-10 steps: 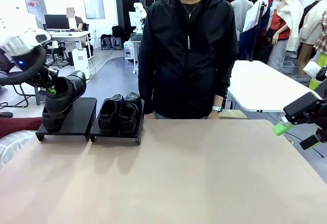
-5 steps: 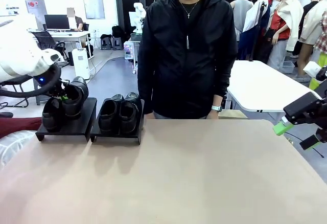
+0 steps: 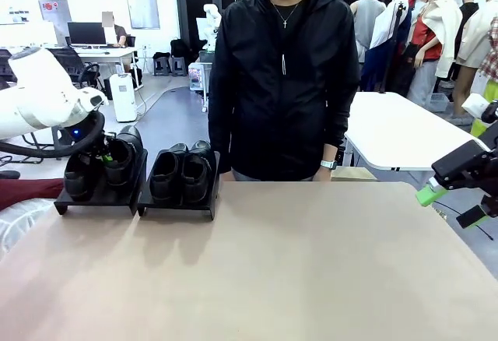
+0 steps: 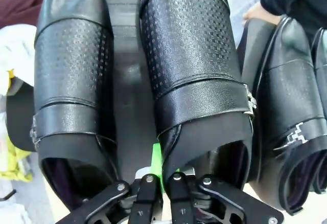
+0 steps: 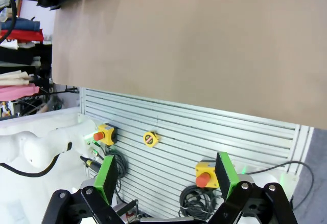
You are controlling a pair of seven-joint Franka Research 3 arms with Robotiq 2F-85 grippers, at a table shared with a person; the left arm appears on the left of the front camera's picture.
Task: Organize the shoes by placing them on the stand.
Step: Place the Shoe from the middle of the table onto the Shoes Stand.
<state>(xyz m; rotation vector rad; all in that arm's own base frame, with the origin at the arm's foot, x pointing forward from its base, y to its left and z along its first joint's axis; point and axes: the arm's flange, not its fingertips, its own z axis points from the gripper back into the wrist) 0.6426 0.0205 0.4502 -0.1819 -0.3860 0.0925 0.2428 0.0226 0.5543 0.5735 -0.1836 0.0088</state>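
Table (image 3: 311, 279): tan top, bare across the middle and near side; a person in a black jacket (image 3: 284, 84) stood at the far edge.
Stand (image 3: 124, 189): two black sloped platforms side by side at the far left of the table; in my left wrist view the left platform's surface showed as a dark strip between two shoes (image 4: 127, 81).
Shoes on right platform: one pair (image 3: 183, 171), toes away from me, sitting next to each other; the nearer one showed at the right of my left wrist view (image 4: 291, 132).
Shoes on left platform: outer shoe (image 3: 79, 176) at the far-left side, inner shoe (image 3: 124, 158) just beside it, both soles down on the slope; in the wrist view, outer shoe (image 4: 71, 81), inner shoe (image 4: 194, 70), a narrow gap between them.
My left gripper (image 3: 101, 154): was at the heel end of the inner shoe, above the left platform; fingers pinched close together on that shoe's collar edge, one green pad (image 4: 157, 158) outside against the leather, other finger inside the opening (image 4: 159, 183).
My right gripper (image 5: 166, 175): was off the table's right edge, well apart from stand and shoes; green pads (image 5: 106, 178) spread wide, nothing between them; also seen at the far right of the front view (image 3: 447, 189).
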